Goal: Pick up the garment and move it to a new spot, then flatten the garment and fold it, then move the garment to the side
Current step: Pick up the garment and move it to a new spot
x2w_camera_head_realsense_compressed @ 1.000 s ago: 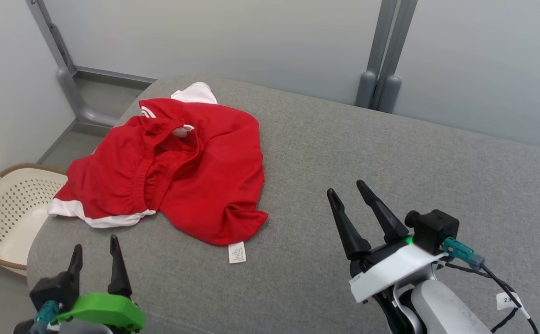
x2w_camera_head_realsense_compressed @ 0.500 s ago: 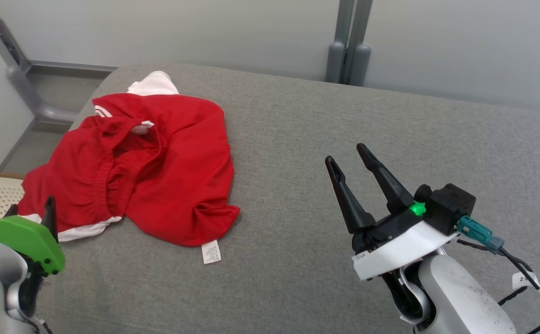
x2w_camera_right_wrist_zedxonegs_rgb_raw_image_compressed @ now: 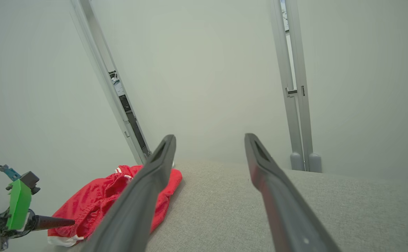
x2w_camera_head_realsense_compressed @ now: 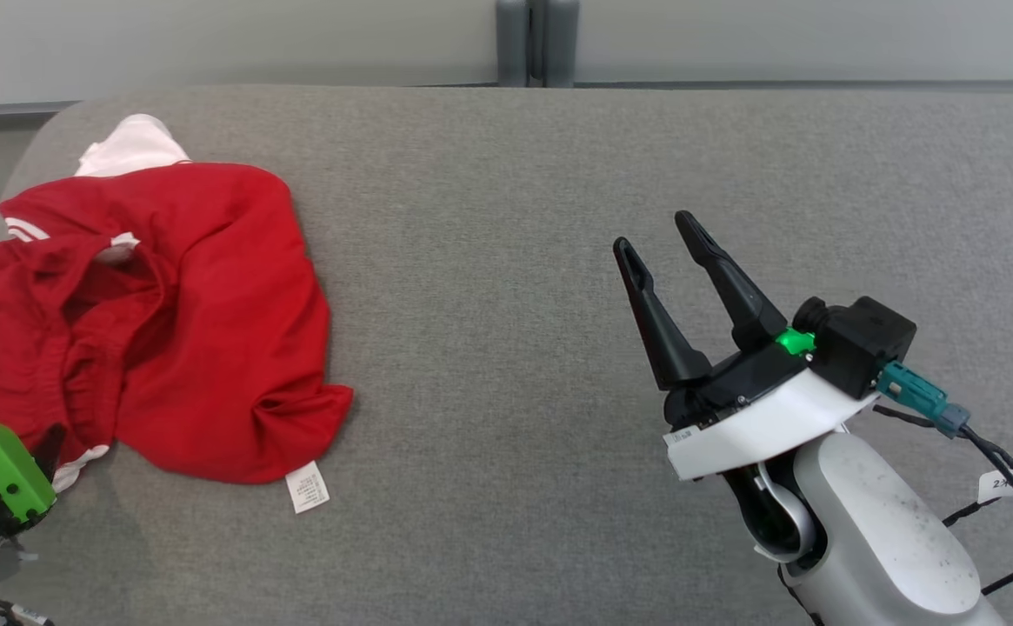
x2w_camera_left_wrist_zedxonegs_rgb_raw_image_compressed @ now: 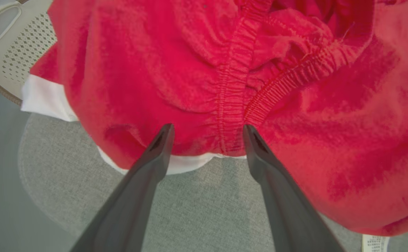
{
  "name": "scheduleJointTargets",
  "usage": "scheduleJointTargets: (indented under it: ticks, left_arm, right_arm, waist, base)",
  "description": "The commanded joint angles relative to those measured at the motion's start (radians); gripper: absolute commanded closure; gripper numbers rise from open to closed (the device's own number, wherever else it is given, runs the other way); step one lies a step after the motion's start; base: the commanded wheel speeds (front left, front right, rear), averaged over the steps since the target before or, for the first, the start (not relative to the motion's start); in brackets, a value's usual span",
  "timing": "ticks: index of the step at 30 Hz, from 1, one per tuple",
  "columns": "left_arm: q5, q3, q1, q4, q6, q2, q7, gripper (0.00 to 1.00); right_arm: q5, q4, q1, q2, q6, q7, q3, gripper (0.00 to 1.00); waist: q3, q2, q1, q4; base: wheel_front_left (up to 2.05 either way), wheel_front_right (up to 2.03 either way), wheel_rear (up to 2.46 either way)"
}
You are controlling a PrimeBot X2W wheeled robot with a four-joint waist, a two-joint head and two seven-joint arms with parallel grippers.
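The garment (x2w_camera_head_realsense_compressed: 167, 322) lies crumpled at the cushion's (x2w_camera_head_realsense_compressed: 558, 174) left end, its near hem right beneath the left gripper (x2w_camera_left_wrist_zedxonegs_rgb_raw_image_compressed: 207, 131), whose fingers stand spread and empty. The right gripper (x2w_camera_head_realsense_compressed: 650, 233), likewise spread, hangs well off to the right, so the left arm is nearer.

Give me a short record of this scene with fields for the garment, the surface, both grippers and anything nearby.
garment: red with white trim, crumpled, on the surface's left part
surface: grey fabric
left gripper: open, fingertips at the garment's white hem, nothing gripped
right gripper: open, empty, above bare surface, apart from the garment
care label: white, at the garment's near edge
basket: cream, perforated, beside the surface
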State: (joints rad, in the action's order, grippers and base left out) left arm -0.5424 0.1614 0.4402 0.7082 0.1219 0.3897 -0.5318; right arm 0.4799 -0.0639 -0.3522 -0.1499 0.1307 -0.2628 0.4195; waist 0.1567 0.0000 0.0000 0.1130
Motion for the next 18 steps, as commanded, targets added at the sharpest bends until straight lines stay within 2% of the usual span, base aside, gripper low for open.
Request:
scheduleJointTargets:
  ticks: [1, 10, 11, 12, 13, 18]
  left_arm:
    - [-0.014, 0.003, 0.022, 0.032, 0.003, 0.012, -0.018, 0.0]
    - [-0.058, -0.013, 0.037, 0.169, 0.008, 0.047, -0.073, 0.0]
    - [-0.052, -0.017, 0.035, 0.173, 0.008, 0.055, -0.06, 0.5]
    - [-0.048, -0.02, 0.035, 0.176, 0.008, 0.059, -0.049, 0.84]
    - [-0.05, -0.024, 0.035, 0.183, 0.009, 0.061, -0.046, 1.0]
    - [-0.042, -0.07, 0.027, 0.164, 0.01, 0.099, -0.049, 1.0]
  right_arm:
    - [0.002, 0.007, -0.017, -0.003, 0.0, -0.002, 0.001, 0.0]
    - [0.005, 0.0, -0.02, -0.008, 0.0, -0.002, -0.006, 0.0]
    - [0.005, -0.001, -0.019, -0.009, 0.0, -0.002, -0.007, 0.0]
    - [0.005, -0.002, -0.018, -0.009, 0.0, -0.002, -0.007, 0.0]
    - [0.004, -0.003, -0.015, -0.009, 0.0, -0.002, -0.008, 0.0]
    - [0.005, -0.012, 0.005, -0.001, 0.0, -0.002, -0.016, 0.0]
  waist:
    - [0.054, 0.0, 0.0, -0.063]
    - [0.058, 0.0, 0.0, -0.099]
    - [0.056, 0.0, 0.0, -0.1]
    - [0.053, 0.0, 0.0, -0.101]
    - [0.049, 0.0, 0.0, -0.1]
    - [0.016, 0.0, 0.0, -0.091]
  base:
    - [0.0, 0.0, 0.0]
    - [0.0, 0.0, 0.0]
    - [0.0, 0.0, 0.0]
    - [0.0, 0.0, 0.0]
    - [0.0, 0.0, 0.0]
    - [0.0, 0.0, 0.0]
